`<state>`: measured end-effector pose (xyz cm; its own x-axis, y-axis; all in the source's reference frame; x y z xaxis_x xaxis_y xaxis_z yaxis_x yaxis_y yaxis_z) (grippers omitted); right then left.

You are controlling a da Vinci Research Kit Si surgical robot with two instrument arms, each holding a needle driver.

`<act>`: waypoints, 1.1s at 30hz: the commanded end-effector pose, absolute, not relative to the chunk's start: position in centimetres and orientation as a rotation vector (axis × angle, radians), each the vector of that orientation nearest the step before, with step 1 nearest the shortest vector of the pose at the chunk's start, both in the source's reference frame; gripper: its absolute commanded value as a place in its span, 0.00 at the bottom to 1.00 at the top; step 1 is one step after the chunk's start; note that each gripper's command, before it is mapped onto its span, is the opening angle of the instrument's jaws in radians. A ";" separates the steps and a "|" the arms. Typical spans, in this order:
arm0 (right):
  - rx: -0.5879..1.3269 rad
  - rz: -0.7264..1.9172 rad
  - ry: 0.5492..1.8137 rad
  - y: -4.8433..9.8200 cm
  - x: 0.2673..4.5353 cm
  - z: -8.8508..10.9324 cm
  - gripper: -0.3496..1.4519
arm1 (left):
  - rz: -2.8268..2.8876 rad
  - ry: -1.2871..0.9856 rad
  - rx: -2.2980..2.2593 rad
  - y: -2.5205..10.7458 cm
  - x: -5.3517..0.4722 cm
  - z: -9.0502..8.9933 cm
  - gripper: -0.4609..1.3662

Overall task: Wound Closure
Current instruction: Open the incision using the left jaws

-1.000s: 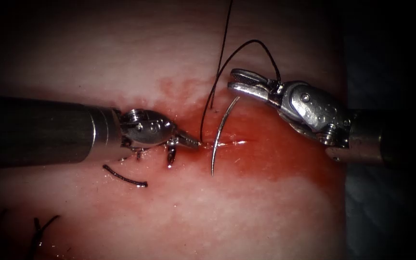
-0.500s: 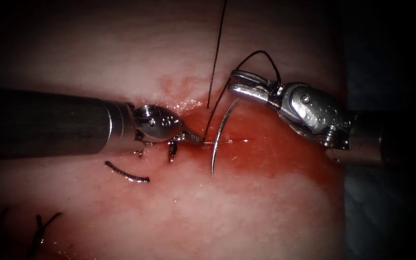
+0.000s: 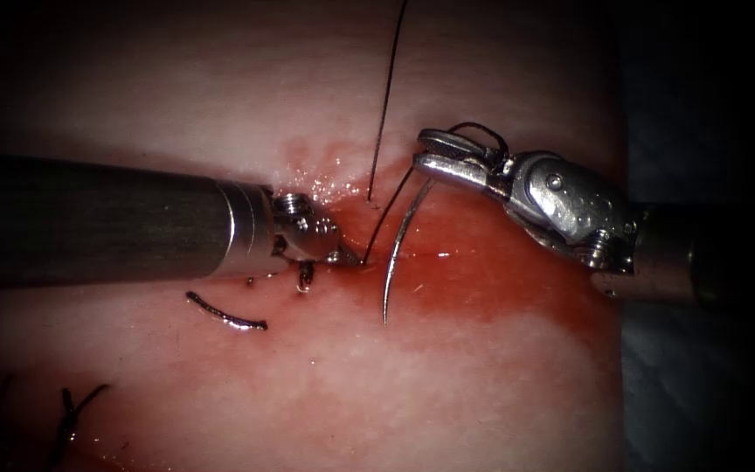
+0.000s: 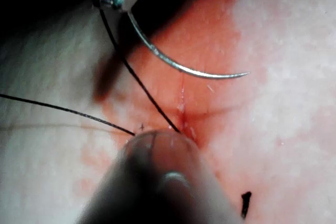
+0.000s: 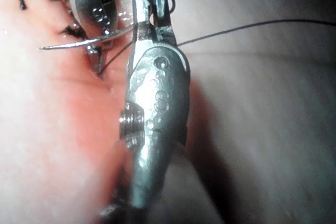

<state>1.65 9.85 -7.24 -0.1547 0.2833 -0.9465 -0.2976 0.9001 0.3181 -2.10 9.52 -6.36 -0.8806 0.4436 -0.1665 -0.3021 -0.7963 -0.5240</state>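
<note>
The left gripper point(image 3: 347, 257) is closed on the thread point(image 3: 384, 114) at the cut point(image 3: 412, 256). Just beyond it the needle point(image 3: 398, 249) hangs free of the tissue point(image 3: 447, 367), its blunt end clamped in the right gripper point(image 3: 425, 156).

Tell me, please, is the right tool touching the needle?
Touching. In the endoscope view the right tool has its fingers closed on the blunt end of the needle, which hangs curved over the cut; the left wrist view agrees.
</note>
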 end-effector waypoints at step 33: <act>-0.009 0.502 1.630 9.8 1.71 -7.2 0.00 | 2.533 -0.791 -0.340 9.0 -1.80 -6.3 0.96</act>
<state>1.72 9.81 -7.20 -0.1350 0.2855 -0.9488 -0.2944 0.9028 0.3135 -1.80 9.02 -6.30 -0.8637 0.4948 -0.0957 -0.3498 -0.7252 -0.5930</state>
